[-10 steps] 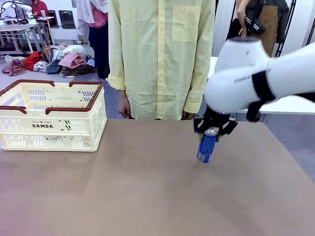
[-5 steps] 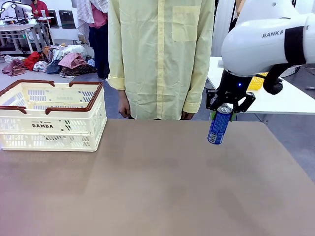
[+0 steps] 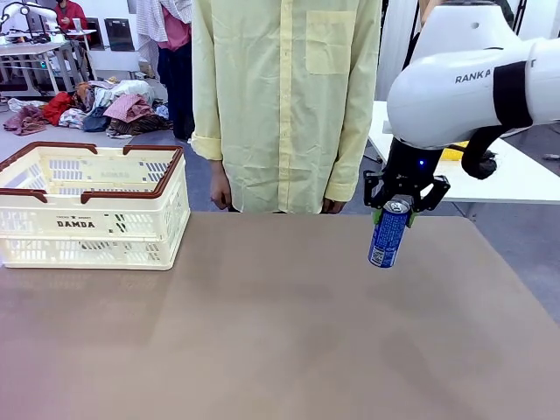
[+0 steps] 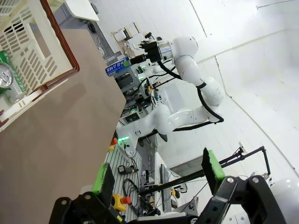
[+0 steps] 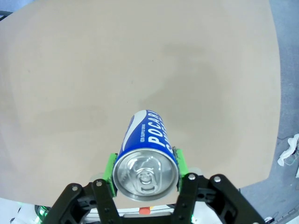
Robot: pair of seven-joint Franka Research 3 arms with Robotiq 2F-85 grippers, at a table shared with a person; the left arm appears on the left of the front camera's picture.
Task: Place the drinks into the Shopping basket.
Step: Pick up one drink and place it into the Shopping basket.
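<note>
The right gripper (image 3: 391, 213) hangs above the brown bench (image 3: 262, 332), over its far right part, with its jaws closed on the blue can (image 3: 388, 234) just below the silver top. The can hangs clear of the bench surface, nearly upright with its bottom tipped a little toward the picture's left. In the right wrist view the same blue can (image 5: 145, 154) sits between the two green pads (image 5: 110, 170), which press on opposite sides of its upper rim; its pull-tab top faces the camera and white lettering runs along its blue side, with bare bench beneath. The Shopping basket (image 3: 92, 210) stands on the far left part of the bench, well apart from the held can, cream-white and slotted, with a dark brown-red rim and "DAMDA" printed on its near side. A person in a pale yellow shirt (image 3: 284, 96) stands at the far edge of the bench between the basket and the right arm, arms down at the sides. In the left wrist view the left gripper (image 4: 156, 175) has its jaws spread wide with nothing between them, and a corner of the Shopping basket (image 4: 42, 60) lies ahead of it; inside that corner the green can (image 4: 8, 77) shows, silver top toward the camera.
</note>
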